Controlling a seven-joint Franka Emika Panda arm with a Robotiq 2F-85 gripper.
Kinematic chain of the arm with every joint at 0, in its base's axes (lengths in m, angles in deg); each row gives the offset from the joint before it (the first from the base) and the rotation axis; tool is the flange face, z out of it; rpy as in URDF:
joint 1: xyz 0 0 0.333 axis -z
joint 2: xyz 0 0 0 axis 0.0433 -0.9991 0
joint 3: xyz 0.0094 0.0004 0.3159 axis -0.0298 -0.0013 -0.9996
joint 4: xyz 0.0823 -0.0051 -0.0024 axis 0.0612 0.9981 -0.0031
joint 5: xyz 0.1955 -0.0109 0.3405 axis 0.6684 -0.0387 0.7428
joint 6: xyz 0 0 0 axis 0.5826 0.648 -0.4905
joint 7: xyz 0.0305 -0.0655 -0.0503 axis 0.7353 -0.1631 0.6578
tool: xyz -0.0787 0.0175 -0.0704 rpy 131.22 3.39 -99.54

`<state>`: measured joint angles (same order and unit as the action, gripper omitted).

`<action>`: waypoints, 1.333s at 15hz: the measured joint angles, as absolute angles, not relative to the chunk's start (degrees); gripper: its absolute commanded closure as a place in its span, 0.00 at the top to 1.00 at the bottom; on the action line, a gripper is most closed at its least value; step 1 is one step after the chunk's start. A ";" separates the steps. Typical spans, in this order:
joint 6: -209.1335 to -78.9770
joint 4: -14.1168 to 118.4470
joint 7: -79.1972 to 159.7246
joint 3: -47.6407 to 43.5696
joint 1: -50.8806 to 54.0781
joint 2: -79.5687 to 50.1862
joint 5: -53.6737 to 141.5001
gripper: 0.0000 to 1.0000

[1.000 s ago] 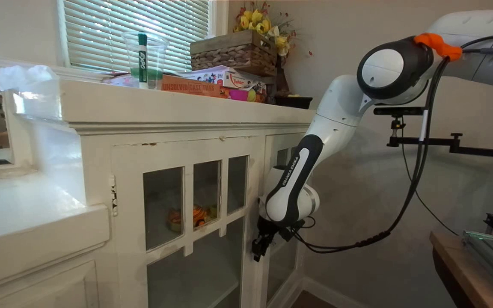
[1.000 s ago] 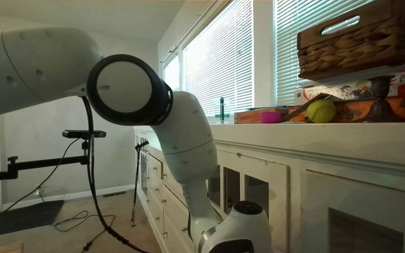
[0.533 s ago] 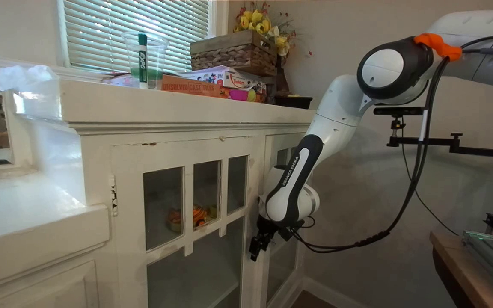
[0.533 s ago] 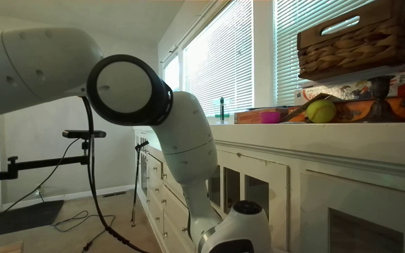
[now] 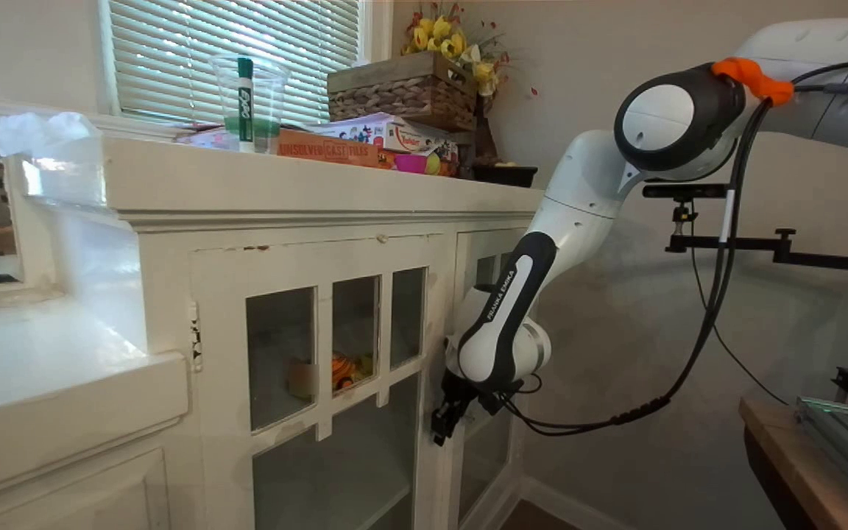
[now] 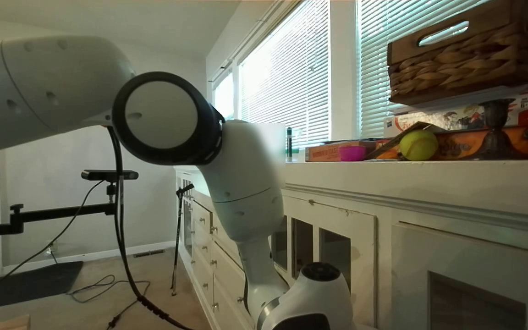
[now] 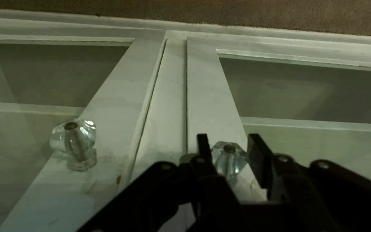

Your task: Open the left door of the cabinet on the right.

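Note:
The tall white cabinet [image 5: 336,184] has two glass-paned doors. Its left door [image 5: 324,331] is closed and also shows in an exterior view [image 6: 361,256]. The wrist view stands upside down, so the left door [image 7: 204,93] appears on the right there and the twin door [image 7: 129,80] on the left. My gripper [image 7: 228,139] has one finger on each side of the left door's clear glass knob [image 7: 229,161]. Both fingers appear to touch it. The gripper [image 5: 444,425] sits at the left door's right edge in an exterior view; it is out of sight below an exterior view's edge.
The twin door's glass knob [image 7: 76,138] is close beside the gripper. A woven basket [image 5: 402,96], game boxes [image 5: 328,147] and a tennis ball [image 6: 419,145] are on the cabinet top. A wooden table [image 5: 799,456] and a black camera mount [image 5: 836,260] stand behind the arm.
The arm and fingertips have shifted only very slightly. The cabinet doors have not visibly moved.

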<state>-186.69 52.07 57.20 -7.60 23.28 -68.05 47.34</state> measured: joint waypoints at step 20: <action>-186.69 66.82 59.20 -7.95 16.20 -61.93 42.61 0.09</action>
<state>-186.69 66.82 59.20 -7.95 16.20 -61.93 42.61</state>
